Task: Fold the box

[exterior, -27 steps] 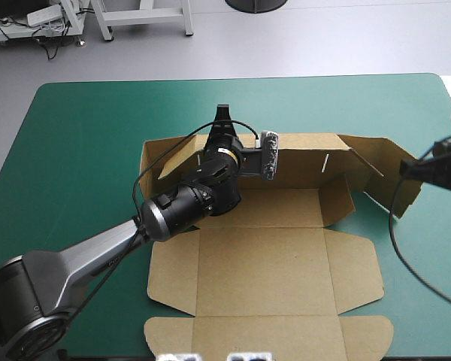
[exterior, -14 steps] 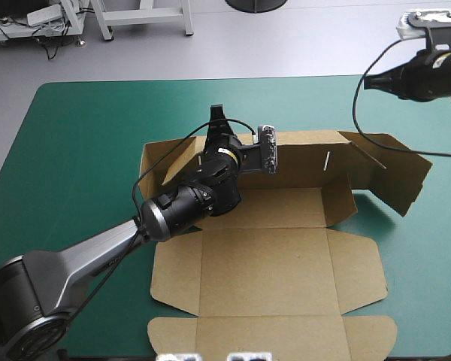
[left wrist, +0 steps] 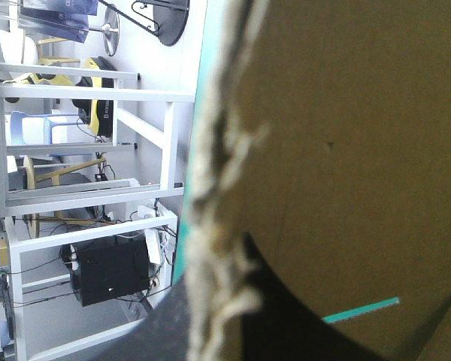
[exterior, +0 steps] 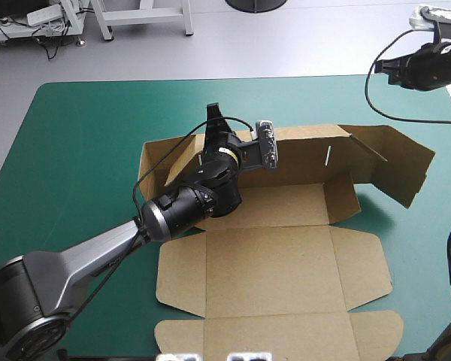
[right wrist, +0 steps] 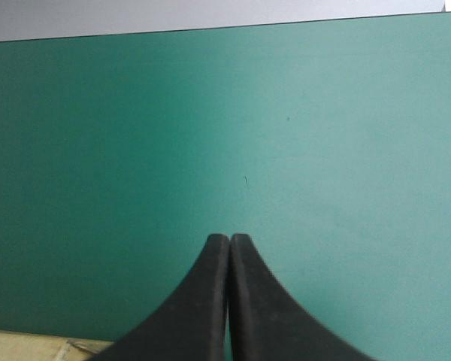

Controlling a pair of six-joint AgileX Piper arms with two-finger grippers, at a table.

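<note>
The brown box [exterior: 270,263] lies open on the teal-green cover, its far wall [exterior: 308,154] raised and the lid panels flat toward the near edge. My left gripper [exterior: 213,119] is shut on the top edge of that far wall near its left end. In the left wrist view the board [left wrist: 346,150] fills the right half of the picture, its frayed edge running between the black fingers [left wrist: 165,331]. My right gripper [right wrist: 229,239] is shut and holds nothing. Its arm [exterior: 428,64] hangs high over the table's far right corner. The box's right end flap [exterior: 395,162] stands angled outward.
In the right wrist view, bare teal-green cover [right wrist: 286,135] lies ahead of the right gripper, with a sliver of board [right wrist: 30,346] below it. The cover to the left of the box [exterior: 75,150] and beyond the far wall is bare.
The right arm moved from the box's right flap to high over the far right corner. The box shifted slightly to the right and the right flap swung outward. The left gripper kept its hold.
</note>
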